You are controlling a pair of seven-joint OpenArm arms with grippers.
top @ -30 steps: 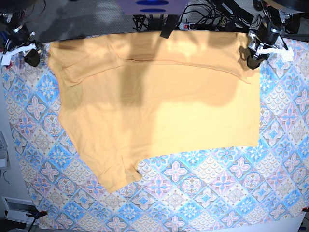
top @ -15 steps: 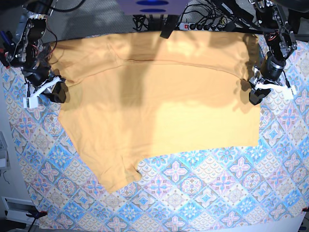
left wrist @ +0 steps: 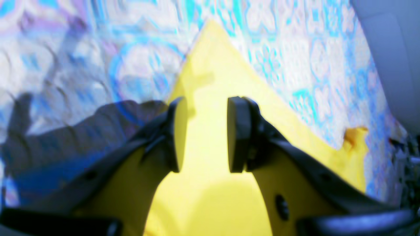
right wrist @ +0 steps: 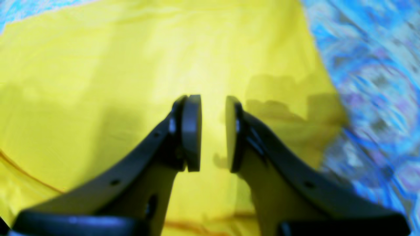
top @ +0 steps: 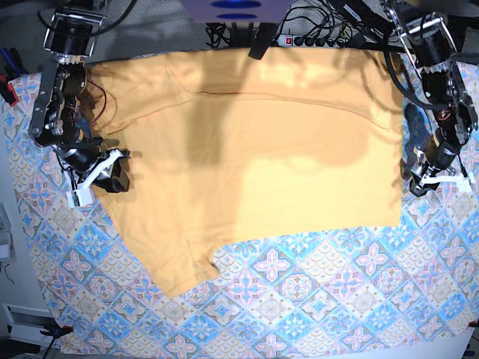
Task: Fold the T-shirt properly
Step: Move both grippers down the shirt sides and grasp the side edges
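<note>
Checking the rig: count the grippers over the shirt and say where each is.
2. The right gripper sits at the T-shirt's left edge in the base view; the left gripper sits by its right edge.

Nothing here can be read. The T-shirt (top: 254,142) is plain, with no print or visible label. The tablecloth (top: 314,299) carries only patterned tiles, no lettering.

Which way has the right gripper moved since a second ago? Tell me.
Yes. The right gripper has moved from the T-shirt's far corner toward the camera, along its edge.
</note>
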